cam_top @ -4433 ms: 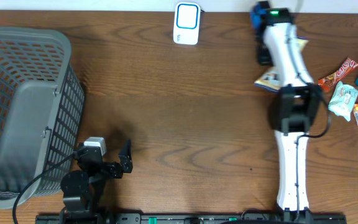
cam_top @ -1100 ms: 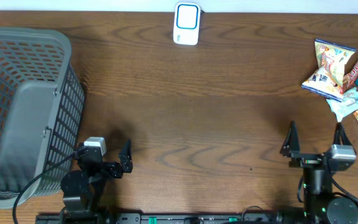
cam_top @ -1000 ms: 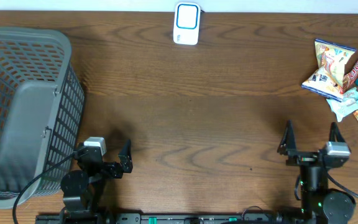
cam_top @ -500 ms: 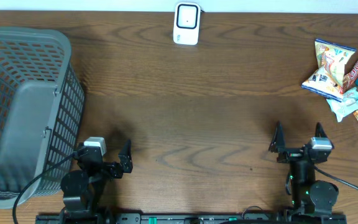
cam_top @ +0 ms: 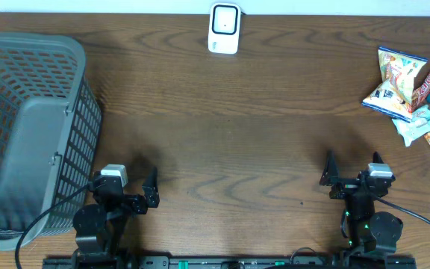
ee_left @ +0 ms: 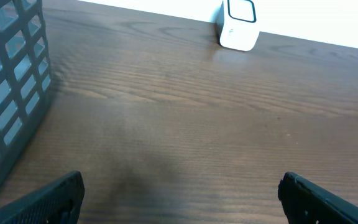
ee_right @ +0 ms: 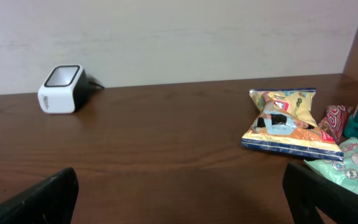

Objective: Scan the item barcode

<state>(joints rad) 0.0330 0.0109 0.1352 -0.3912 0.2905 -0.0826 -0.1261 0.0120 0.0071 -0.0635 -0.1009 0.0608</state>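
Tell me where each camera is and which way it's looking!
Overhead: above the table, looking straight down on basket, scanner and snack pile; left end effector and right end effector show at the near edge.
Left wrist: low on the left arm, facing the scanner, basket at left; its own fingers in the bottom corners.
Right wrist: low on the right arm, facing the wall, scanner left, chip bag right; own fingers below.
Shared: both wrist views see the scanner.

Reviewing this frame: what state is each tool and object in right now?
left tool: open, empty.
right tool: open, empty.
scanner: standing at the far edge, nothing presented to it.
chip bag: lying flat at the right, not gripped.
basket: upright at the left.
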